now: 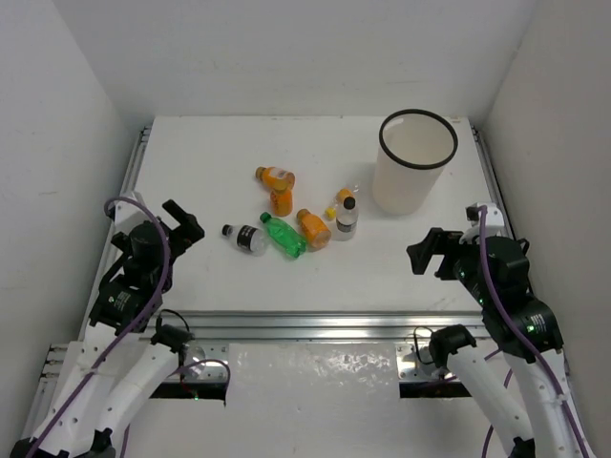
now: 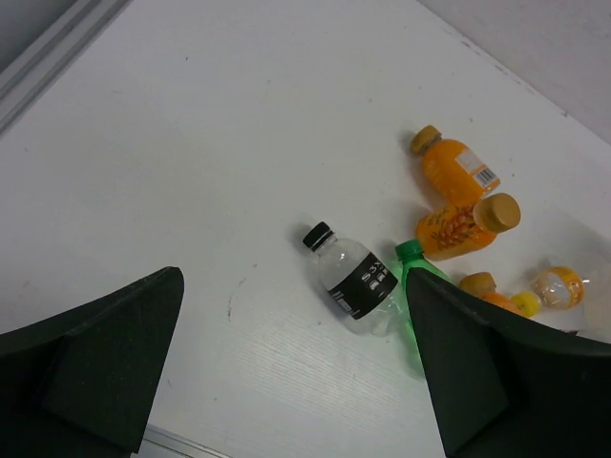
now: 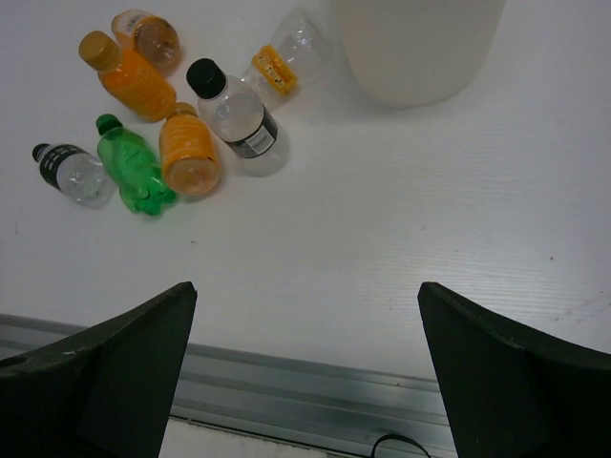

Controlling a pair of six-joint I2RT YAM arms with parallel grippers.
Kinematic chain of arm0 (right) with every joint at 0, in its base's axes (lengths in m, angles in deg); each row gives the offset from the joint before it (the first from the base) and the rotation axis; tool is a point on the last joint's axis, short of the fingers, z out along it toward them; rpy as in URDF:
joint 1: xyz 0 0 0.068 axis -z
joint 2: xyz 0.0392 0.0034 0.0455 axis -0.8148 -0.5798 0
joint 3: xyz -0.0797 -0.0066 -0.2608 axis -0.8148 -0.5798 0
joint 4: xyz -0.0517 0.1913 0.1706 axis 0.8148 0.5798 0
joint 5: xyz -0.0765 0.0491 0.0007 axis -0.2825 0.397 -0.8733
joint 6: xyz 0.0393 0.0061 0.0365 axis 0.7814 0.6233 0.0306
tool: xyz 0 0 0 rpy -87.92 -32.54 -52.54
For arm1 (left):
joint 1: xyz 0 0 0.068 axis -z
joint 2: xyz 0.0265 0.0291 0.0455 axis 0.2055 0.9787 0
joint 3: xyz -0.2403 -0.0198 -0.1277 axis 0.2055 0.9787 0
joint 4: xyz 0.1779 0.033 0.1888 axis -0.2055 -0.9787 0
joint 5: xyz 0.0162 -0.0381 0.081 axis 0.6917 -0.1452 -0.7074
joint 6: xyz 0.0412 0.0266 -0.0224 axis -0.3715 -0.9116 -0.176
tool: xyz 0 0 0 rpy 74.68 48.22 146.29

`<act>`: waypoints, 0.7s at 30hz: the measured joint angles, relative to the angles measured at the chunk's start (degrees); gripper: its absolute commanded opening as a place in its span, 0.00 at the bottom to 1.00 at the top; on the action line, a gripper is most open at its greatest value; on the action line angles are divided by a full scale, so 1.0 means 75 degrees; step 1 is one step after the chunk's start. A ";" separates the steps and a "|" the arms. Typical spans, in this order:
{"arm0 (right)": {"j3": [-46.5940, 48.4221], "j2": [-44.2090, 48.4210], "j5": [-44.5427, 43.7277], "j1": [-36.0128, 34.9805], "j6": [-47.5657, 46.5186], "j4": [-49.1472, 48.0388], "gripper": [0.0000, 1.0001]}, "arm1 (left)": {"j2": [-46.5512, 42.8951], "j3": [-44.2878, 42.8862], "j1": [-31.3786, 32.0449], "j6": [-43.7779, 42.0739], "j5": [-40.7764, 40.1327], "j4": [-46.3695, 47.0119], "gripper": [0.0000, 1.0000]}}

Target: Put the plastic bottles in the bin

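Widest thing out there is the white tabletop [image 1: 210, 153], filling the middle of the overhead view. On it, upper right, the bin [image 1: 401, 196] stands upright: white wall, thin black rim, well apart from both arms.

Down the left edge, the left fingers [image 2: 95, 372] are spread wide with nothing between them. Lower right, the right fingers [image 3: 105, 372] stand just as wide, nothing held, hanging over bare tabletop.

Now the plastic bottles [image 1: 296, 215], all bunched at the centre of the frame, left of the bin. The green bottle [image 1: 284, 235] lies on its side. The lying clear bottle [image 1: 245, 238], black cap pointing left, touches it on the left, and the lower orange bottle [image 1: 313, 227] presses against its right. Above them the middle orange bottle [image 1: 281, 200] stands upright, touching the top orange bottle [image 1: 275, 176], which lies on its side. The upright clear bottle [image 1: 346, 219], black cap up, stands just beside the lower orange one. Behind it lies the smallest piece [image 1: 341, 197], seemingly a clear bottle with a yellow cap.
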 measured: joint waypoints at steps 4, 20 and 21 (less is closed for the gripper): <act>0.0000 0.0003 0.0009 0.0000 0.0003 -0.0029 0.99 | 0.0192 -0.0137 0.0000 0.0615 0.0178 -0.0204 1.00; -0.0236 -0.0737 0.1679 0.0000 0.0119 -0.0699 0.99 | 0.5569 -0.0714 0.0000 0.3494 0.1559 0.0912 1.00; -0.0300 -0.0761 0.1740 0.0000 0.0119 -0.0708 0.99 | 0.5834 -0.0787 0.0000 0.3608 0.1545 0.1023 0.99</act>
